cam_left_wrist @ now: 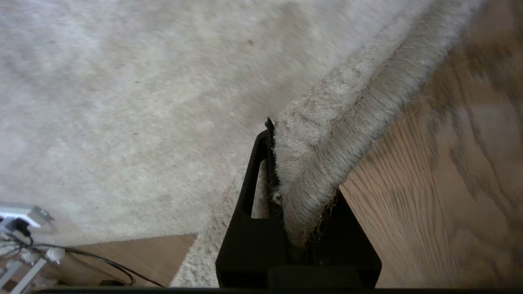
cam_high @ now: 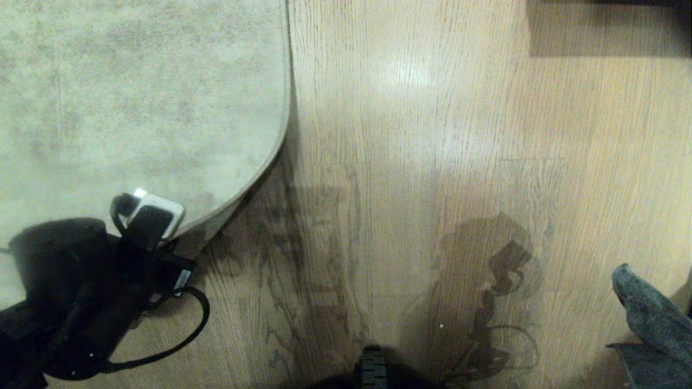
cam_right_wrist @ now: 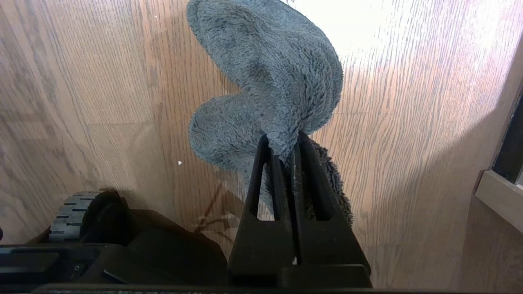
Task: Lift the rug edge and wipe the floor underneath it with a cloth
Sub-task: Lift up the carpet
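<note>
The pale grey-beige rug [cam_high: 135,97] covers the left of the head view. Its near corner is lifted, so the rug edge [cam_high: 254,178] curves up off the floor [cam_high: 411,162]. My left gripper [cam_left_wrist: 288,157] is shut on the rug edge [cam_left_wrist: 367,102] at that corner, with one black finger [cam_left_wrist: 253,171] showing beside the pile and the other hidden behind the rug. The left arm [cam_high: 97,281] sits low on the left. My right gripper [cam_right_wrist: 282,141] is shut on the dark grey-teal cloth [cam_right_wrist: 269,73], which hangs above bare floor [cam_right_wrist: 408,143]. The cloth [cam_high: 649,319] shows at the right edge of the head view.
A dark piece of furniture [cam_high: 605,27] stands at the far right. My base's wheel [cam_high: 373,367] is at the bottom centre, also a wheel [cam_right_wrist: 71,214] in the right wrist view. A pale ledge [cam_right_wrist: 498,192] borders the floor. Cables and white hardware [cam_left_wrist: 20,228] lie beyond the rug.
</note>
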